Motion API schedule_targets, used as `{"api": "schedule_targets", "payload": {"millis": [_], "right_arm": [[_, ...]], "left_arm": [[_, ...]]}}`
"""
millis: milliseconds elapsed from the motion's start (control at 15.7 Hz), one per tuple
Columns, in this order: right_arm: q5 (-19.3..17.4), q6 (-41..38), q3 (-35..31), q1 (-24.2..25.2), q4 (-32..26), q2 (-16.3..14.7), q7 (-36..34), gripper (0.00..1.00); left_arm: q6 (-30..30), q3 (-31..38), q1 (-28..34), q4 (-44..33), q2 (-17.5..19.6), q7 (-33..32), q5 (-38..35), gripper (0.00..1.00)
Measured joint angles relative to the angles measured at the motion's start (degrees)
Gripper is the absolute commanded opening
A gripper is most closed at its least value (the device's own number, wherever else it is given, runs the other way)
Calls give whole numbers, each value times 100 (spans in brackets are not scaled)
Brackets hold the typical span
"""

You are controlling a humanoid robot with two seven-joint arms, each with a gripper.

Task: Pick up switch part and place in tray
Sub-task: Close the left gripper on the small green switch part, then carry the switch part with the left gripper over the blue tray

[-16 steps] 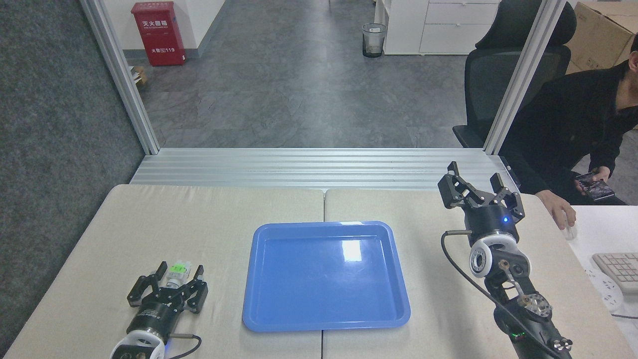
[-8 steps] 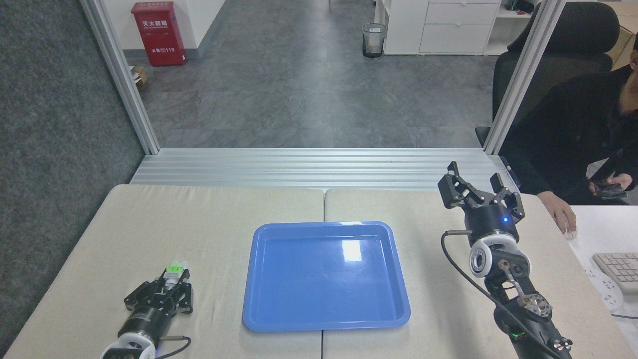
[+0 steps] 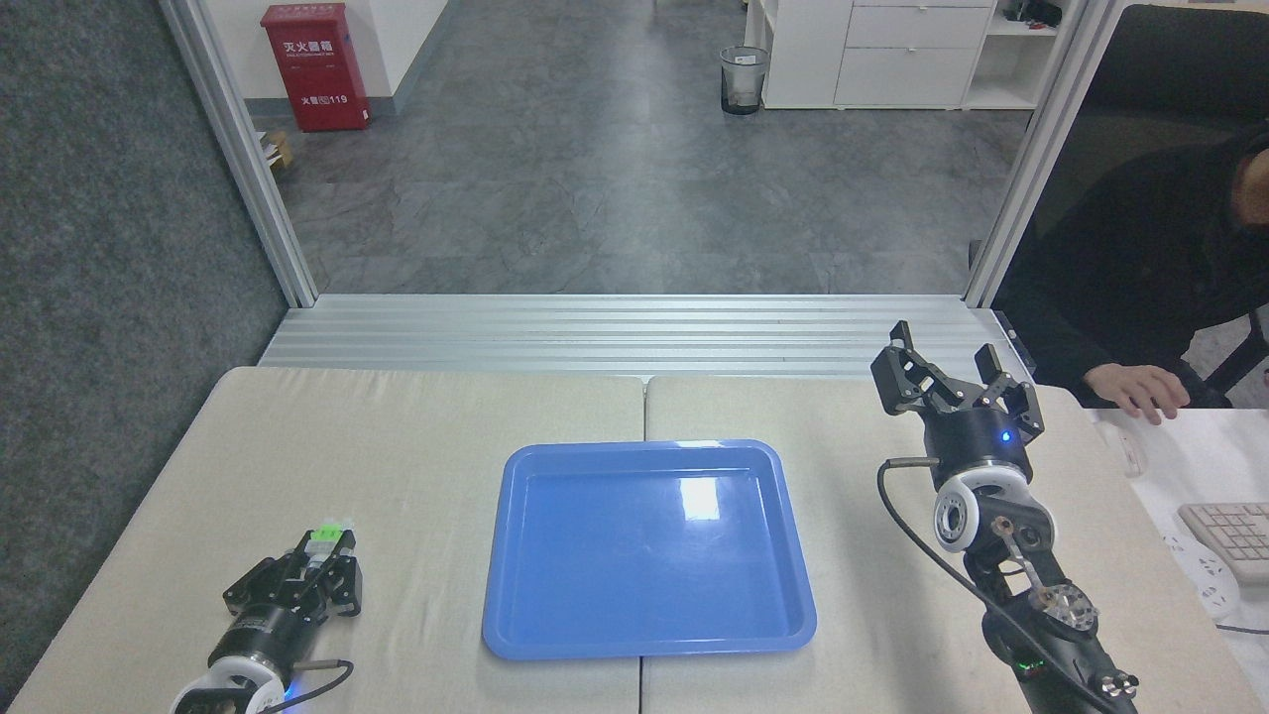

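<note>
Left gripper [image 3: 319, 567] pinches the switch part [image 3: 324, 542] left of the tray [image 3: 649, 635], green block protruding forward, apparently gripped for carrying over. Right gripper [image 3: 947, 382] idles right of the tray, fingers spread, holding nothing. Tray unoccupied.

the tray [image 3: 649, 635] lies mid-table [image 3: 436, 436], switch part [image 3: 327, 540] in the left gripper [image 3: 319, 557] to its left.
</note>
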Motion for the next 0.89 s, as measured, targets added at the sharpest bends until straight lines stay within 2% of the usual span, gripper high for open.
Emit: {"api": "schedule_targets", "payload": {"millis": [127, 318, 509, 700, 891], "right_arm": [[0, 0, 0, 0, 0, 0, 1, 100], [0, 0, 0, 0, 0, 0, 1, 100], [0, 0, 0, 0, 0, 0, 1, 100], [0, 0, 0, 0, 0, 0, 1, 100], [0, 0, 0, 0, 0, 1, 1, 100]], "left_arm": [[-27, 14, 41, -42, 28, -67, 28, 2], [-30, 99, 106, -314, 65, -255, 72, 0], [17, 243, 252, -1078, 37, -570, 291, 0], [75, 317, 358, -1980, -270, -1166, 460, 0], [104, 153, 417, -2620, -731, -1396, 523, 0]]}}
